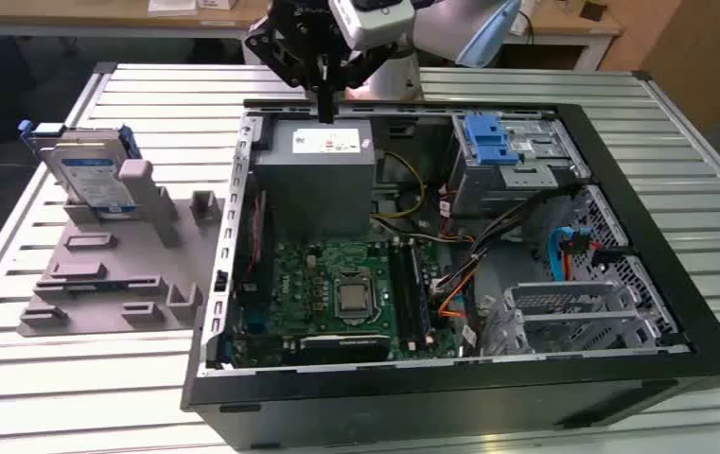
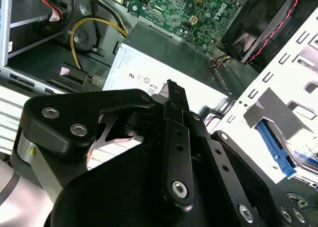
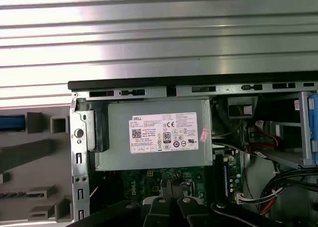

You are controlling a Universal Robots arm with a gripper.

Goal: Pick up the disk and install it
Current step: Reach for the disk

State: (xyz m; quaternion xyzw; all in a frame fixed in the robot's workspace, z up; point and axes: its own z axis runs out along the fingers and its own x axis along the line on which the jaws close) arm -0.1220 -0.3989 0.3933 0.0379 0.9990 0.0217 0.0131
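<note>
The disk [image 1: 88, 175] is a silver drive with a blue-and-white label and a blue bracket. It stands upright in a grey holder [image 1: 114, 274] on the exterior view's left, outside the computer case. My gripper [image 1: 325, 113] hangs over the far rim of the open case [image 1: 461, 388], just above the grey power supply box [image 1: 315, 161]. It is well apart from the disk, towards the exterior view's right. Its black fingers are pressed together with nothing between them, as both wrist views show [image 2: 169, 84] [image 3: 169, 188].
A silver drive cage with a blue latch [image 1: 509, 149] sits in the case's far right corner. Below it are the motherboard [image 1: 334, 293], cables and a second metal cage [image 1: 574, 317]. The case stands on a slatted metal table [image 1: 69, 397].
</note>
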